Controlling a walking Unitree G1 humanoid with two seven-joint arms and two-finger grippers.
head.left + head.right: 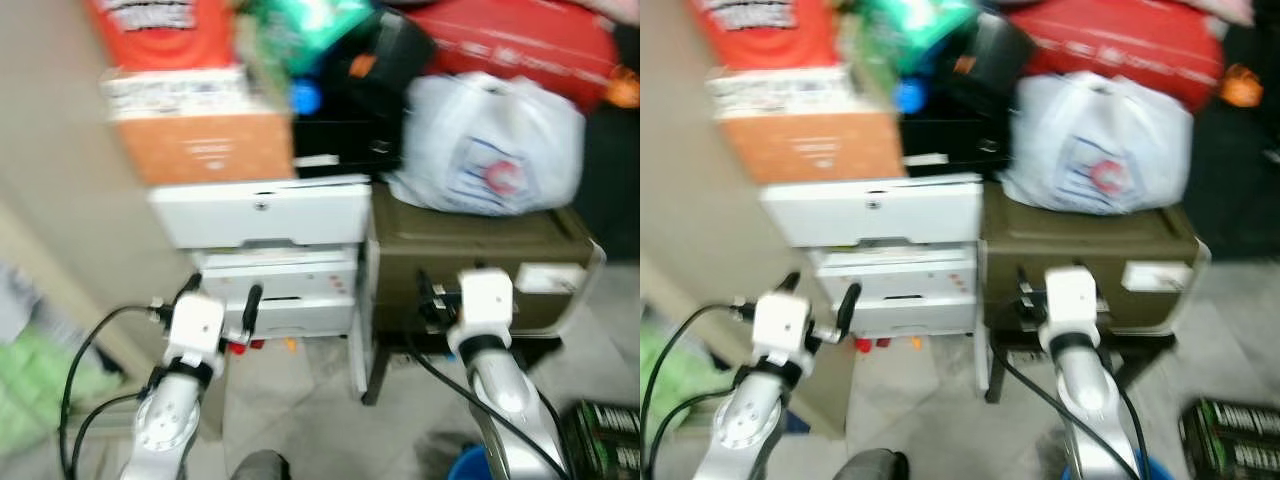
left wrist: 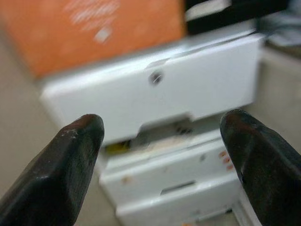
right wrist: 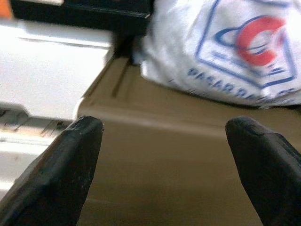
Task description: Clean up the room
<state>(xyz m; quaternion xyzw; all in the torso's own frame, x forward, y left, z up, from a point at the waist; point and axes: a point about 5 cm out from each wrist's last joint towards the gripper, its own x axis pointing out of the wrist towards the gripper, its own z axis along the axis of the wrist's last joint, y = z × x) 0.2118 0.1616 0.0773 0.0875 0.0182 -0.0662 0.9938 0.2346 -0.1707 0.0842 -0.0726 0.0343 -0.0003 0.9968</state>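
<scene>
Left wrist view: my left gripper [image 2: 162,165] is spread before the white drawer unit [image 2: 155,94]. Right of that unit, my right gripper [image 3: 164,165] is spread, facing the olive crate [image 3: 178,155] under a white bag [image 3: 225,52].

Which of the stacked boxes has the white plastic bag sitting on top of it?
The olive-green box, on the right in front of the right gripper. The white plastic bag rests on its lid; the white boxes beside it carry an orange box instead.
</scene>
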